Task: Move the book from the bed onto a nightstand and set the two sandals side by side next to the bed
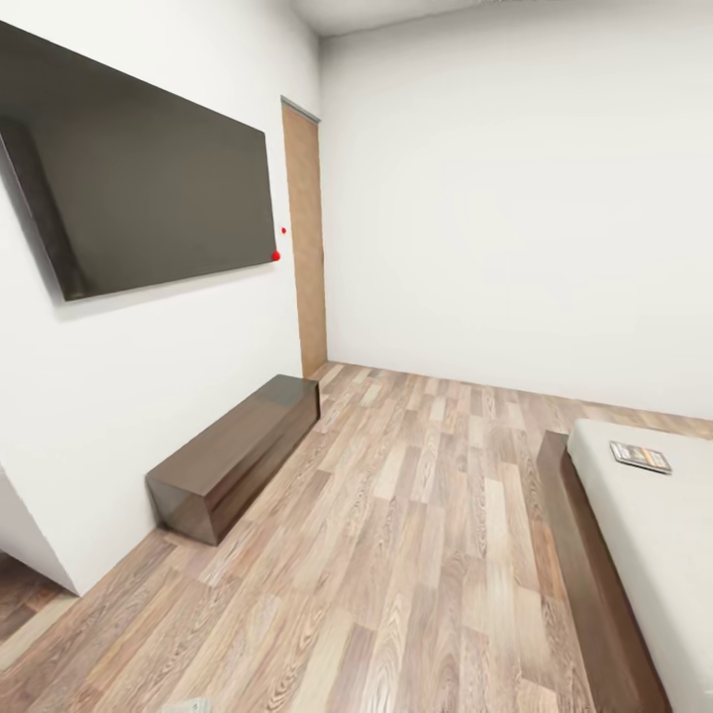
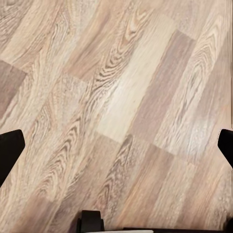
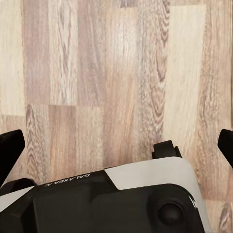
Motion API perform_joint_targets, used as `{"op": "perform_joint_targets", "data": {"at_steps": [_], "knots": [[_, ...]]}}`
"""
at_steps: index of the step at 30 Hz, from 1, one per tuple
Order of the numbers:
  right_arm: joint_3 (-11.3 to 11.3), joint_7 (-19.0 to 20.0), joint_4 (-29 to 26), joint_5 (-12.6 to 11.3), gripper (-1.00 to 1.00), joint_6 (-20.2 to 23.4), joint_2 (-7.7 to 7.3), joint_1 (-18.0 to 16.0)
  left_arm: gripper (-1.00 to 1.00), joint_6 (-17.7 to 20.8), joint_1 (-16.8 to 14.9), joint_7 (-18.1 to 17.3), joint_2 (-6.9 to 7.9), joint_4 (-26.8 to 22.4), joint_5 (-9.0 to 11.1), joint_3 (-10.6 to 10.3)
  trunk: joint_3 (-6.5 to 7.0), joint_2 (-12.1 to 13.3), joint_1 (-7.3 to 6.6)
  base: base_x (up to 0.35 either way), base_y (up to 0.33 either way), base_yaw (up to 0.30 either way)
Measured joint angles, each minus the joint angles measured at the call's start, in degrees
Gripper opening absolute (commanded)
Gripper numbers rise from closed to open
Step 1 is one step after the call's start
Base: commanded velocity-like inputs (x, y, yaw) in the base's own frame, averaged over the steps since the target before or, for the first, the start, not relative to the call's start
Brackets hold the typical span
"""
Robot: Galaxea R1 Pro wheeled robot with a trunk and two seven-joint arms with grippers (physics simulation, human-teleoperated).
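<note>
You are inside the bedroom, and the book (image 1: pixel 641 457) lies flat on the bed (image 1: pixel 654 535), near the mattress edge that faces the open floor (image 1: pixel 416 555). Its long axis runs roughly square to that edge, slightly skewed. From the bed, the low brown cabinet (image 1: pixel 238 456) sits well apart across the floor, under the wall screen (image 1: pixel 139 168).

Both wrist cameras look straight down at planks. The left gripper (image 2: pixel 116 145) and right gripper (image 3: pixel 116 145) each show dark fingertips spread wide with nothing held. The book lies off to your right, so the right arm is probably nearer once you drive closer.
</note>
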Motion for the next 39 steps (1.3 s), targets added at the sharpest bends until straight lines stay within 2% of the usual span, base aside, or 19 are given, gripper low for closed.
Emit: {"op": "perform_joint_targets", "data": {"at_steps": [33, 39], "knots": [[0.0, 0.0, 0.0, 0.0, 1.0, 0.0, 0.0, 0.0, 1.0, 0.0, 0.0, 0.0, -0.02, 0.0, 0.0, 0.0, 0.17, 0.0, 0.0, 0.0, 0.0, -0.3], [0.0, 0.0, 0.0, 0.1, 1.0, 0.0, 0.01, 0.0, 1.0, 0.0, 0.0, 0.0, -0.01, 0.0, 0.0, 0.0, 0.09, 0.0, 0.0, 0.0, 0.0, -0.136]]}}
